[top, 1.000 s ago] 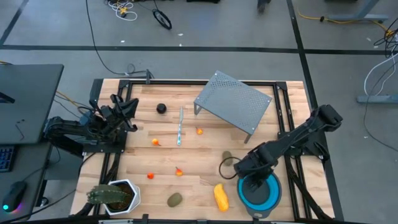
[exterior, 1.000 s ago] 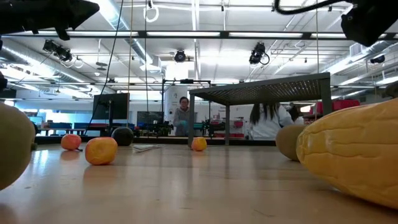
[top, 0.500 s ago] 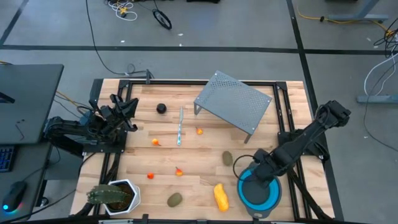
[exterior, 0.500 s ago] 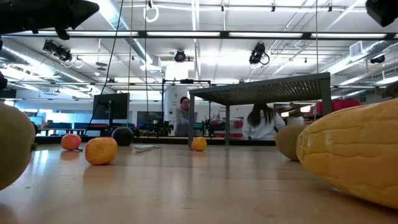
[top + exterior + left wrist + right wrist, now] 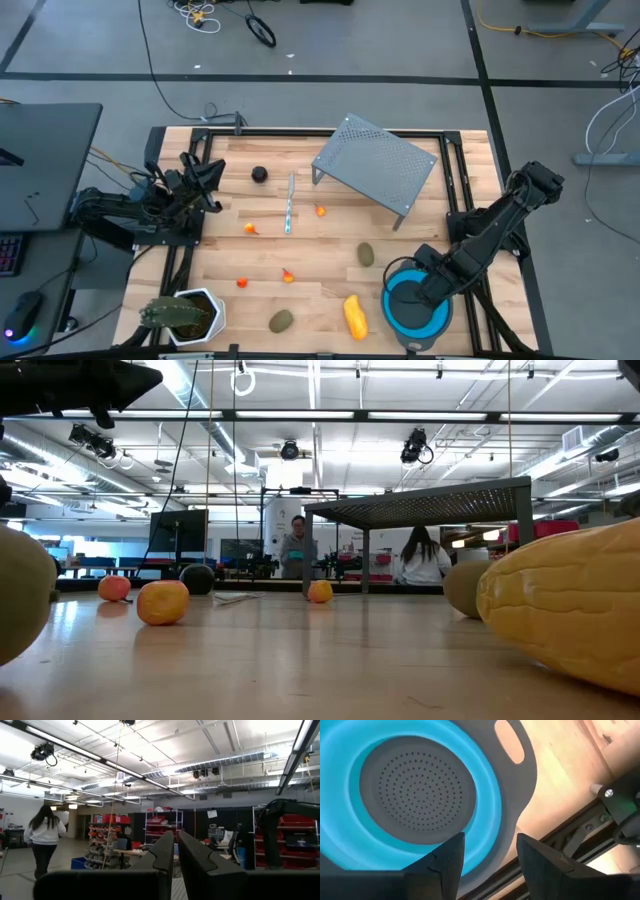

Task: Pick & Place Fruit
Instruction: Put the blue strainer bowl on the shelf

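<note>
Right gripper (image 5: 485, 852) with fingers apart, empty, above blue strainer (image 5: 415, 312). Close by: yellow fruit (image 5: 354, 314) and olive ovals (image 5: 366, 254), probably light, stiff, smooth; best pinched across the narrow middle. Farther: orange bits (image 5: 249, 228), dark round one (image 5: 259, 174), on wooden table (image 5: 250, 255). Left gripper (image 5: 172, 851) closed, empty, at far left edge. Workshop beyond.

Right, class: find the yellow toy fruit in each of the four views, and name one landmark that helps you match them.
High view: yellow fruit near the front edge, just left of the blue colander.
Low view: fills the right foreground.
Left wrist view: not in it.
Right wrist view: not in it; only the colander shows.
Shared landmark: the metal rack.
</note>
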### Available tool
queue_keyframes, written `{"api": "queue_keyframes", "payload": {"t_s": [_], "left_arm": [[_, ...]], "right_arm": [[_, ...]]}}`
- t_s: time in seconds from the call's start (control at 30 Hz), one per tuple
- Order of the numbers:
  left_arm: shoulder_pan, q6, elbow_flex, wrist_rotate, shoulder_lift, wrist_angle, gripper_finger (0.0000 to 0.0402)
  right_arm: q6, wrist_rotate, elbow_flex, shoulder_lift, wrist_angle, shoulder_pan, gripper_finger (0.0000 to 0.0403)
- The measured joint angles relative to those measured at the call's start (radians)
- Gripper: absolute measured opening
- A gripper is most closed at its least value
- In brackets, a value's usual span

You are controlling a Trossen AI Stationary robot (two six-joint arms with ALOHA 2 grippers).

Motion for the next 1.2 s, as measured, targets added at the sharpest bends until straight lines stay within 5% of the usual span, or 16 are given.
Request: {"api": "queue_keyframes", "payload": {"t_s": [0.23, 0.73, 1.2], "left_arm": [[0.0, -0.029, 0.0, 0.013, 0.0, -0.022, 0.0032], [0.0, -0.027, 0.0, 0.012, 0.0, -0.023, 0.0032], [0.0, -0.031, 0.0, -0.003, 0.0, -0.058, 0.0032]], "right_arm": [[0.038, 0.092, 0.0, 0.0, -0.001, 0.047, 0.0189], [0.133, 0.057, -0.09, 0.001, 0.032, 0.067, 0.0277], [0.178, 0.03, -0.213, 0.0, 0.227, 0.081, 0.0283]]}}
